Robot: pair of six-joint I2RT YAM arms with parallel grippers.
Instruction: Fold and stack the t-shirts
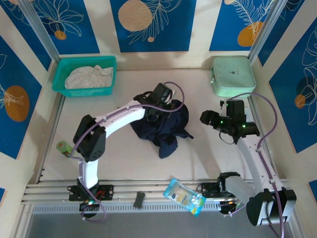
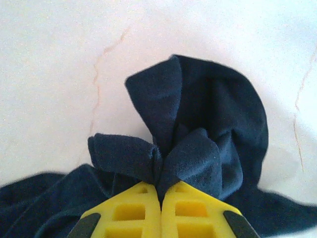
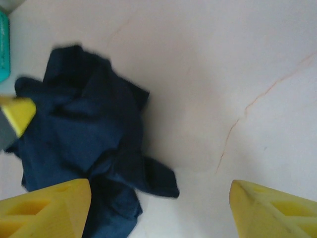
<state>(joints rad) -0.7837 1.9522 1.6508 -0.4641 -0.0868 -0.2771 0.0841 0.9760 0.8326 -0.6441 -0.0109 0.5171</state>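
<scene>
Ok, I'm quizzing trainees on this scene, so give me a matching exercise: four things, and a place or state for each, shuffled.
1 navy t-shirt
2 off-white t-shirt
3 mint-green case
4 right gripper

A in the teal basket
B open, holding nothing
C pinched by the left gripper
D far right corner of the table

Pairs: 1-C, 2-A, 3-D, 4-B

On the table [image 1: 124, 158] lies the first t-shirt [image 1: 166, 130] — second t-shirt [image 1: 89, 77] in basket [image 1: 84, 92] behind-left.
</scene>
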